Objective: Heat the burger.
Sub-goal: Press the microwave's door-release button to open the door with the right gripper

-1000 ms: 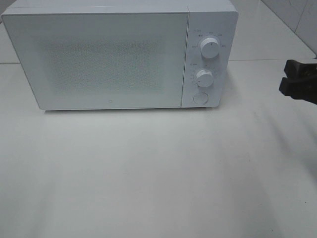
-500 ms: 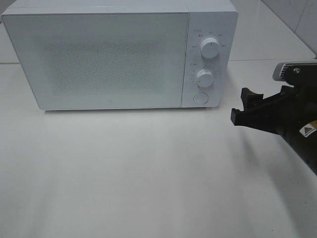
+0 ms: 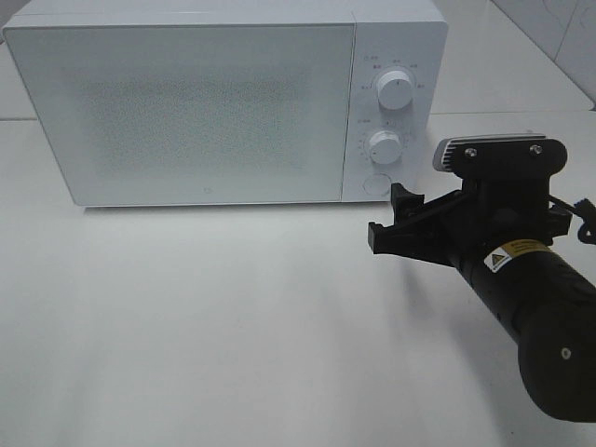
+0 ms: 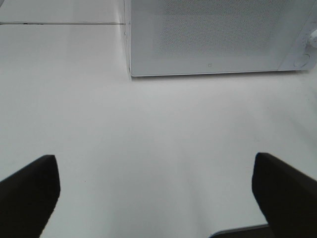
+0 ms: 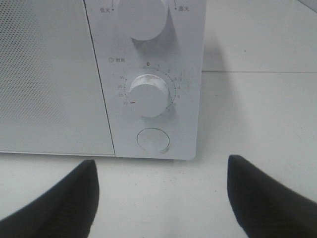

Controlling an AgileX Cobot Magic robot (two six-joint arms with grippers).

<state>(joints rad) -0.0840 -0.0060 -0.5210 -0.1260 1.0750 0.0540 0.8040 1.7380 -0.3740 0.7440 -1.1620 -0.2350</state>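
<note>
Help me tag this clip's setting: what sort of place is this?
Likely a lab bench staged as a kitchen: a white microwave on a plain white table, with a robot end effector nearby.

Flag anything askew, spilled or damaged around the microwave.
Nothing stands out. The microwave sits upright on the table, door shut, no spills or marks; the right gripper hangs before its round button, jaws open.
</note>
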